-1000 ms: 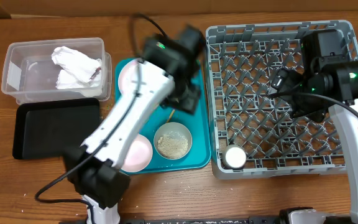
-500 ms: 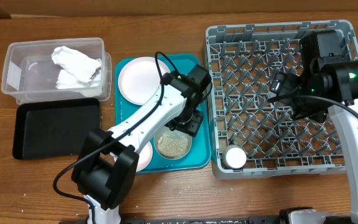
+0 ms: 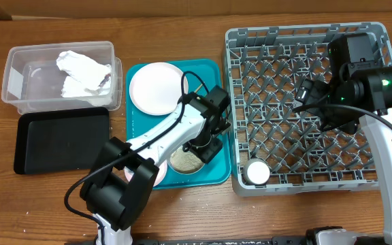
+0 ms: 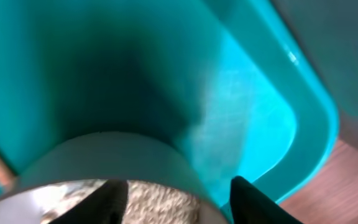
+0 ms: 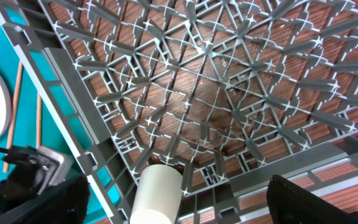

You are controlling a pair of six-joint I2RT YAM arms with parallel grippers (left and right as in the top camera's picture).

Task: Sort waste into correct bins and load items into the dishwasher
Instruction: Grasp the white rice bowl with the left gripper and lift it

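Observation:
A small grey-white bowl (image 3: 182, 163) holding beige rice grains (image 4: 160, 202) stands at the front of the teal tray (image 3: 218, 173). My left gripper (image 3: 201, 148) is open and straddles the bowl's rim (image 4: 104, 155), one finger over the rice and one outside. A pale plate (image 3: 156, 87) lies at the tray's back. A second, pinkish plate (image 3: 156, 173) is mostly hidden by my left arm. My right gripper (image 3: 307, 95) is open and empty above the grey dish rack (image 3: 380, 109). A white cup (image 3: 257, 171) lies in the rack's front left corner.
A clear tub (image 3: 19, 75) at the far left holds crumpled stained napkins (image 3: 84, 71). A black tray (image 3: 60, 139) lies in front of it. The right wrist view shows wooden chopsticks (image 5: 14, 106) on the teal tray beside the rack wall, and the cup (image 5: 157, 190).
My left arm has swung down from over the tray's back to the rice bowl, uncovering the back plate. The right arm has not moved.

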